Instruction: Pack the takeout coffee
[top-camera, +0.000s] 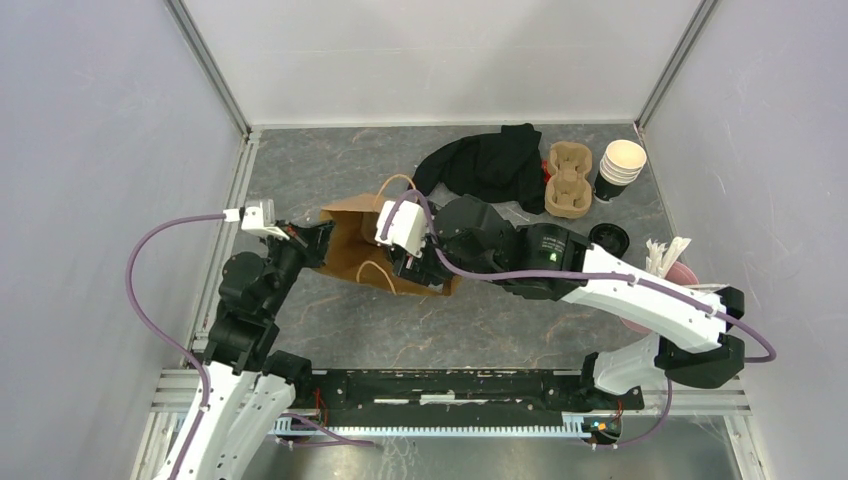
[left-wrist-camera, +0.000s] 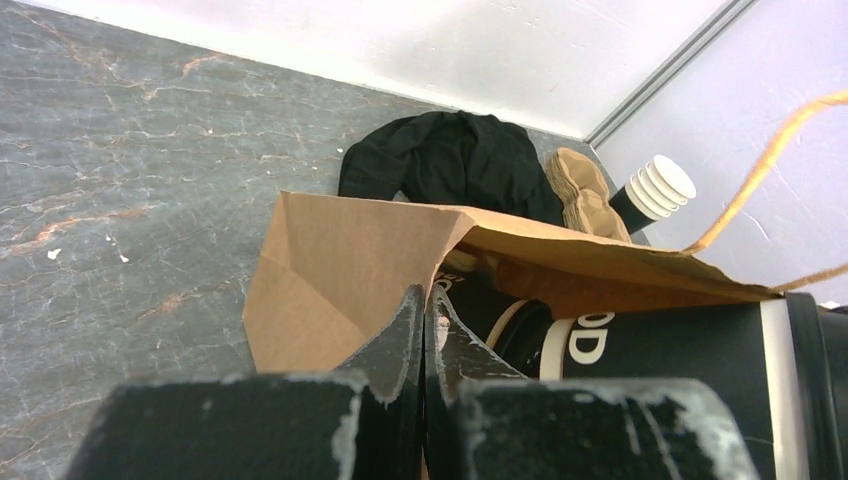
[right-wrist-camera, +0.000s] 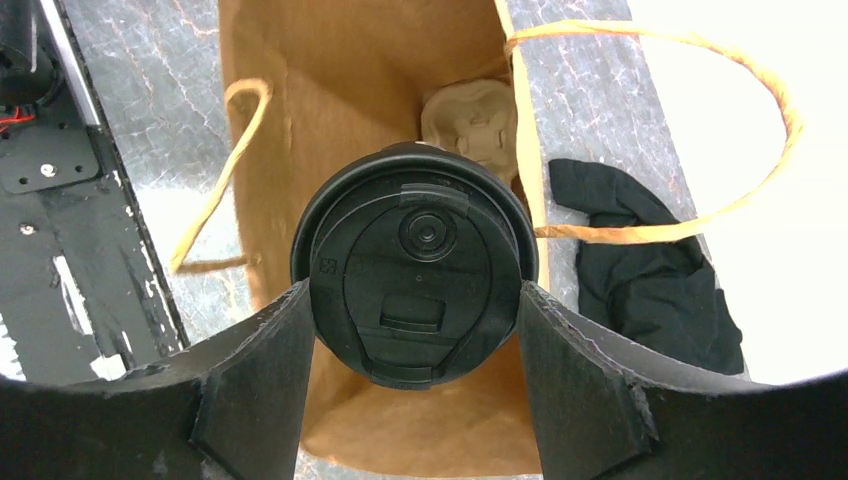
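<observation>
A brown paper bag (top-camera: 352, 232) stands upright mid-table. My right gripper (right-wrist-camera: 415, 300) is shut on a takeout coffee cup (right-wrist-camera: 415, 240); both fingers press the sides of its black sip lid at the bag's mouth. In the top view this gripper (top-camera: 425, 268) sits at the bag's right end. My left gripper (left-wrist-camera: 425, 300) is shut on the bag's paper edge (left-wrist-camera: 350, 270), at the bag's left end (top-camera: 318, 240). Under the bag's upper flap the left wrist view shows a black cup (left-wrist-camera: 680, 350) and a second one (left-wrist-camera: 515, 325) behind it. A cardboard carrier (right-wrist-camera: 470, 120) lies deep inside the bag.
A black cloth (top-camera: 485, 165) lies behind the bag. To its right are spare cardboard carriers (top-camera: 566, 180), a stack of lidless cups (top-camera: 622, 165) and a loose black lid (top-camera: 610, 238). White sticks (top-camera: 668, 255) stand at the right edge. Twine handles (right-wrist-camera: 700, 215) spread from the bag.
</observation>
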